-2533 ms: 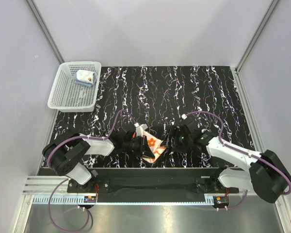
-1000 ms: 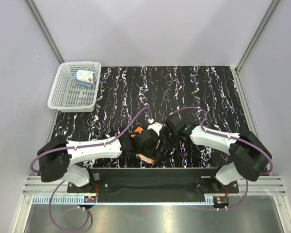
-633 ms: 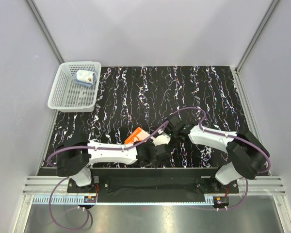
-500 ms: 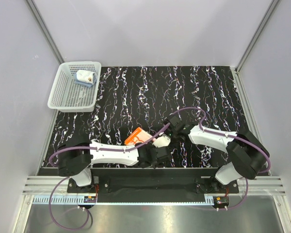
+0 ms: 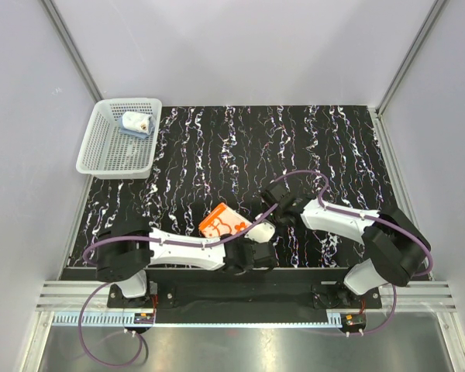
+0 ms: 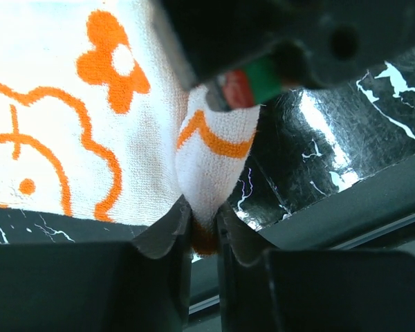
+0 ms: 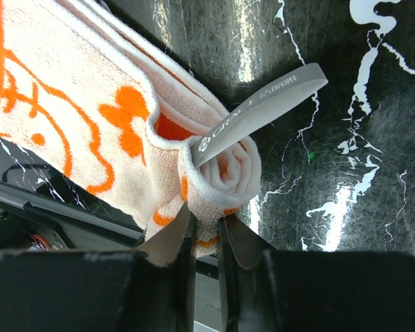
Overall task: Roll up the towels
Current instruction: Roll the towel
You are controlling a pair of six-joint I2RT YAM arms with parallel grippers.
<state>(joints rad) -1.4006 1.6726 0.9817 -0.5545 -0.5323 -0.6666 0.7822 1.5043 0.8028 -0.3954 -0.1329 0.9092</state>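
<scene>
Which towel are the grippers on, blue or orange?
The orange flower-print towel: left gripper and right gripper both pinch it. The light blue towel lies far off in the basket.

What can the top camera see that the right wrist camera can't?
Only the top camera shows the white basket with the blue towel in it. Only the right wrist camera shows the grey label sticking out of the rolled end, and the right gripper pinching that roll. Both show the orange towel and the black table.
</scene>
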